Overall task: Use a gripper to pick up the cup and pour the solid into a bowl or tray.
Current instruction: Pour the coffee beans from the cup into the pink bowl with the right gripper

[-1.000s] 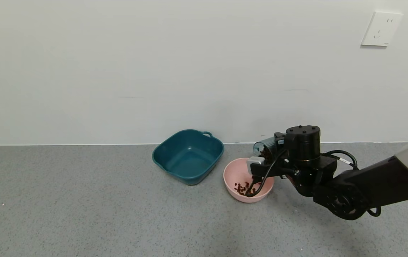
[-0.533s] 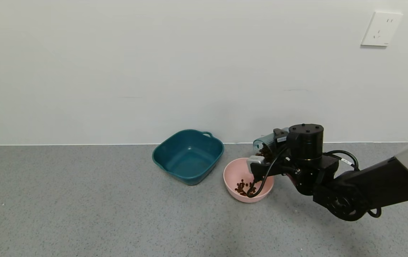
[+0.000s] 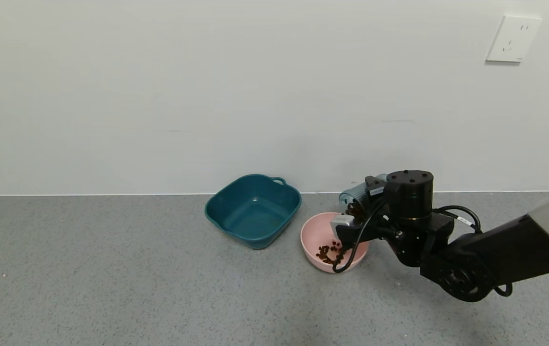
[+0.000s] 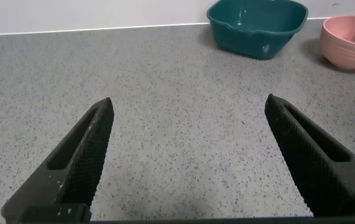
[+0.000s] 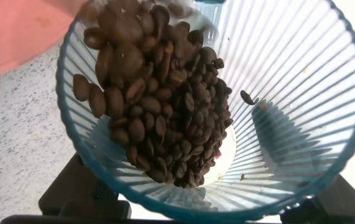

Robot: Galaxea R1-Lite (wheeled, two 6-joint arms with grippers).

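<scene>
Here, our right end effector (image 3: 357, 217) is clamped on the cup (image 3: 359, 194), tipped mouth-down over the pink bowl (image 3: 313, 230) near the surface's far edge. Beans (image 5: 152, 99) crowd the cup's lip, and a small heap (image 3: 328, 253) already lies in the bowl, so we judge the pour partly done, with most of the load left. Beside the bowl sits a teal tub (image 3: 253, 210). Our left end effector (image 4: 186, 155) hangs spread wide, holding nothing, well apart from both.
</scene>
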